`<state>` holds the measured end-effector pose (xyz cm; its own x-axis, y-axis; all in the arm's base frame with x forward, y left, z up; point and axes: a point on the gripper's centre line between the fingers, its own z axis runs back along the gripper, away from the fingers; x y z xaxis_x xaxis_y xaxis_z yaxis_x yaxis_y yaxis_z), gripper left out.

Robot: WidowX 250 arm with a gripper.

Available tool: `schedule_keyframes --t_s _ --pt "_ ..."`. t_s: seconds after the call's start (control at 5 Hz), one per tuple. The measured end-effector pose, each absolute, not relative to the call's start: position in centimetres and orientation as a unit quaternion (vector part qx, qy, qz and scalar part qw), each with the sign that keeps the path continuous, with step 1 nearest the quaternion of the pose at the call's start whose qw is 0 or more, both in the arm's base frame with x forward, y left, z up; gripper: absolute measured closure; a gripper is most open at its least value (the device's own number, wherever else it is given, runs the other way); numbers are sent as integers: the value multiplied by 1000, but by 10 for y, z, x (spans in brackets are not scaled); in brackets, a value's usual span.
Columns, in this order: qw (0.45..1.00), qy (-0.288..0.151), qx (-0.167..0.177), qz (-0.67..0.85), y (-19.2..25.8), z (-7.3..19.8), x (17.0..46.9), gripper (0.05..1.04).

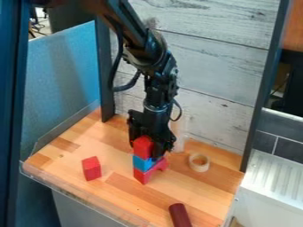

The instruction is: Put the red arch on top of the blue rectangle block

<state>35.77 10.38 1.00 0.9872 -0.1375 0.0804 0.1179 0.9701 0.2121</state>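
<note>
Maroon cylinder (179, 215) lies nearest, hand (149, 147) at stacked blocks (142, 163).

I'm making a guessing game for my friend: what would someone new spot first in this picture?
Probably the big black gripper, at the top of a little tower near the table's middle. The tower's bright blue block sits between an upper red piece and a lower red piece. Next, maybe the red block alone on the left.
</note>
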Motion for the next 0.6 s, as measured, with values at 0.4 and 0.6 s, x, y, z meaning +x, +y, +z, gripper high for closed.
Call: schedule_keyframes --t_s 0.4,0.6 --pt "991 -58 68 -96 100 17 358 82" --pt "991 -86 25 -100 116 51 349 83"
